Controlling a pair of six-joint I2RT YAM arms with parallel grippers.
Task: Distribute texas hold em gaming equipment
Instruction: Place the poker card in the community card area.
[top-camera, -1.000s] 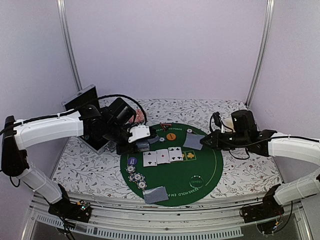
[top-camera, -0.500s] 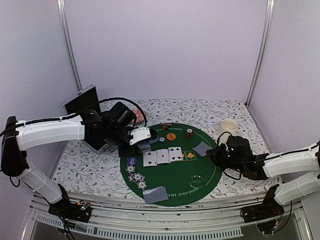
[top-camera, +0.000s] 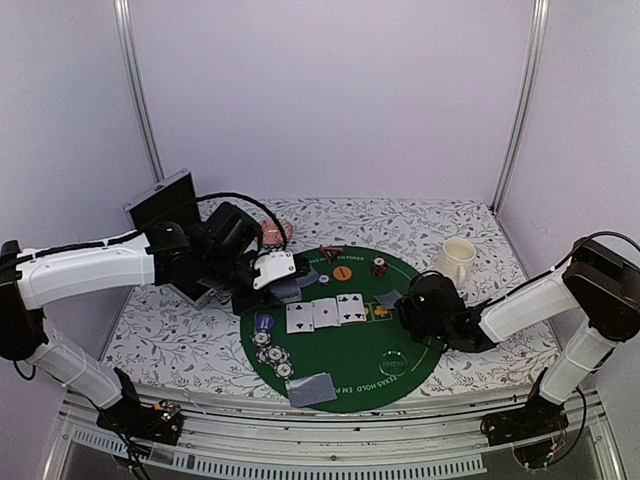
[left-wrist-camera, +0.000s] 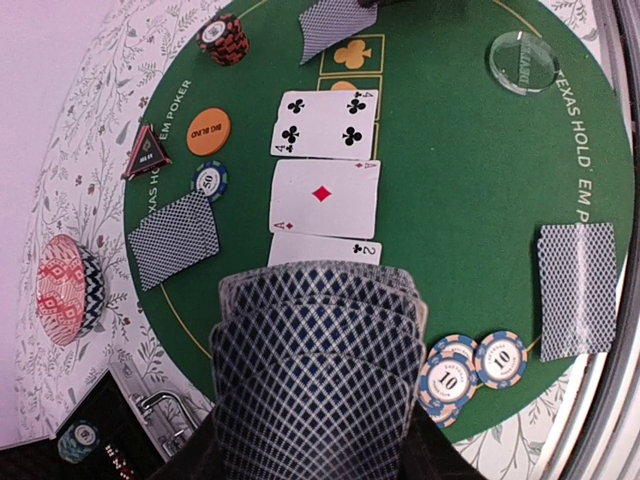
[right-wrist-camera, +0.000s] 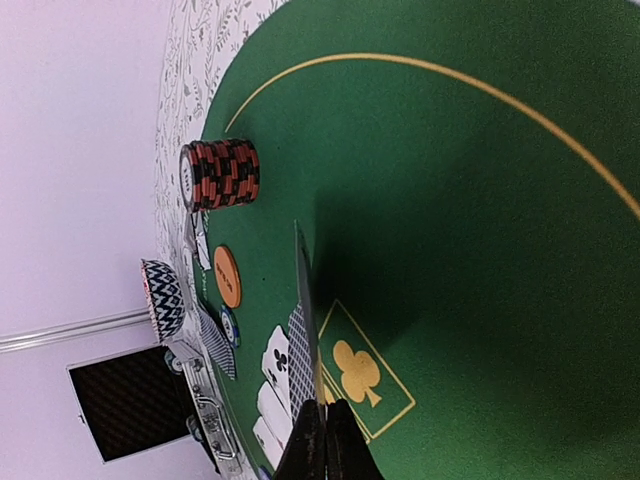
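My left gripper (top-camera: 284, 287) is shut on a fanned deck of blue-backed playing cards (left-wrist-camera: 318, 365), held above the left side of the green mat (top-camera: 350, 350); the deck hides its fingers. Three face-up cards (left-wrist-camera: 325, 190) lie in a row at the mat's middle. My right gripper (right-wrist-camera: 325, 440) is shut on a single card (right-wrist-camera: 303, 320), held on edge just above the yellow club box (right-wrist-camera: 360, 372) beside that row. A red chip stack (right-wrist-camera: 220, 173), an orange button (right-wrist-camera: 227, 276) and blue-white chips (left-wrist-camera: 470, 365) sit on the mat.
Face-down cards lie at the mat's near edge (top-camera: 312, 388) and at its far left (left-wrist-camera: 173, 238). A clear dealer disc (top-camera: 393, 362) lies near the front. A cream mug (top-camera: 458, 258) stands back right, with a pink patterned dish (top-camera: 275, 232) and a black case (top-camera: 165, 205) back left.
My right arm has swung from the back right down and left, carrying its card to the club box. The left arm and its deck have barely shifted.
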